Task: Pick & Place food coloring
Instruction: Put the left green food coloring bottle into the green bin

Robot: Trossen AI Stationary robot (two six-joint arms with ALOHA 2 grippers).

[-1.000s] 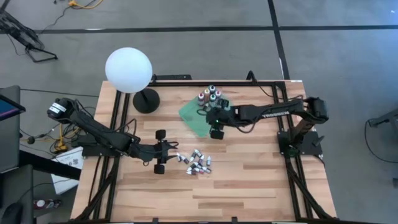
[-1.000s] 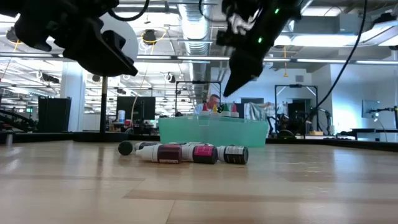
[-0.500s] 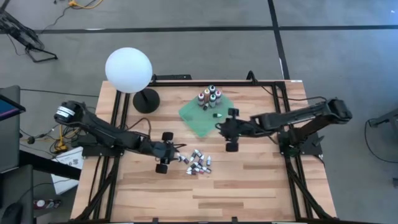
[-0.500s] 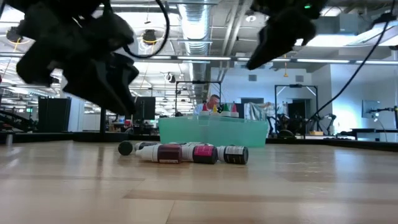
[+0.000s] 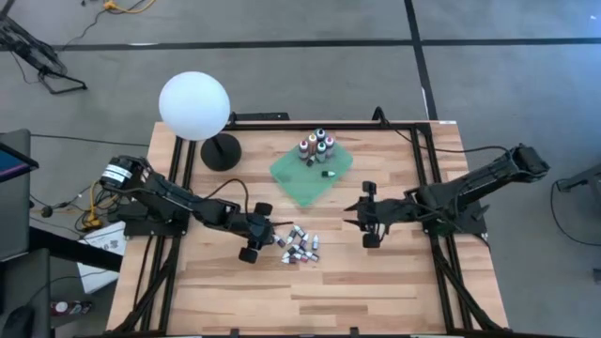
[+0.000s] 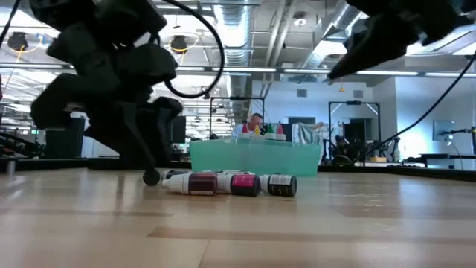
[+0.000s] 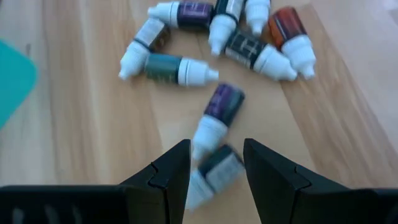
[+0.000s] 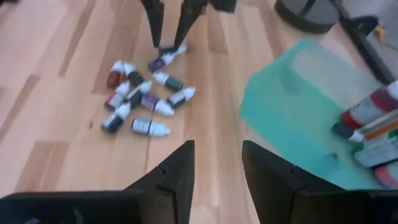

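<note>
Wooden tabletop [image 5: 376,282], seen from above: a loose pile of food coloring bottles [image 5: 299,246] lies near the middle. Five more are stood upright as a tidy cluster [image 5: 316,146] in the green bin [image 5: 305,178], evidently the drop-off spot; two small vials lie on their sides there. The left end effector [image 5: 254,232] is lowered to the pile's edge. The right end effector [image 5: 367,215] is held clear, beside the bin, empty.

Low view: the pile [image 6: 223,183] rests flat, caps sideways.

Left wrist view: fingers [image 7: 171,174] are spread, straddling one dark bottle [image 7: 211,171], not yet clamped.

Right wrist view: fingers [image 8: 180,168] are parted, with nothing between them.
</note>
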